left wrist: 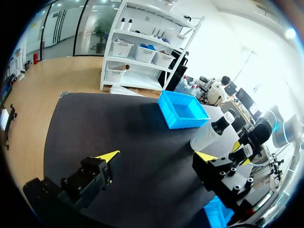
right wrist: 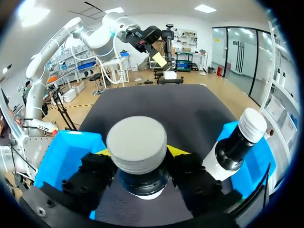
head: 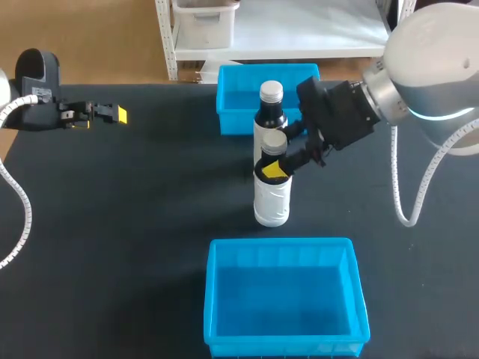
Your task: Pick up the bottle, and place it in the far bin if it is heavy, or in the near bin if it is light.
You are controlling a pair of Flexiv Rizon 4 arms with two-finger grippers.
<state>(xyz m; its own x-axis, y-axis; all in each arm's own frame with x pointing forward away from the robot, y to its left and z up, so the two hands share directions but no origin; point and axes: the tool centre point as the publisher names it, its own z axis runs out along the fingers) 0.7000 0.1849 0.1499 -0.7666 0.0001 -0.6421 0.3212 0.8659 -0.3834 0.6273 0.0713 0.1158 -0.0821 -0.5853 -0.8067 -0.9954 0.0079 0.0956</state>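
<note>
While the left fingers (left wrist: 97, 173) stand apart, the right fingers (head: 275, 170) clamp the near bottle (head: 272, 200).

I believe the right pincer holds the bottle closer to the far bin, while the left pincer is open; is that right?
Not quite: the right pincer holds the front bottle, closer to the near bin, as the head view shows; the left pincer is open.

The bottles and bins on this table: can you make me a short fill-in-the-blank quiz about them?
The right gripper grips the nearer bottle by its ____. The far bin and the near bin are both ____ in colour. The left gripper is open and holds ____.
Missing words: neck; blue; nothing.
</note>
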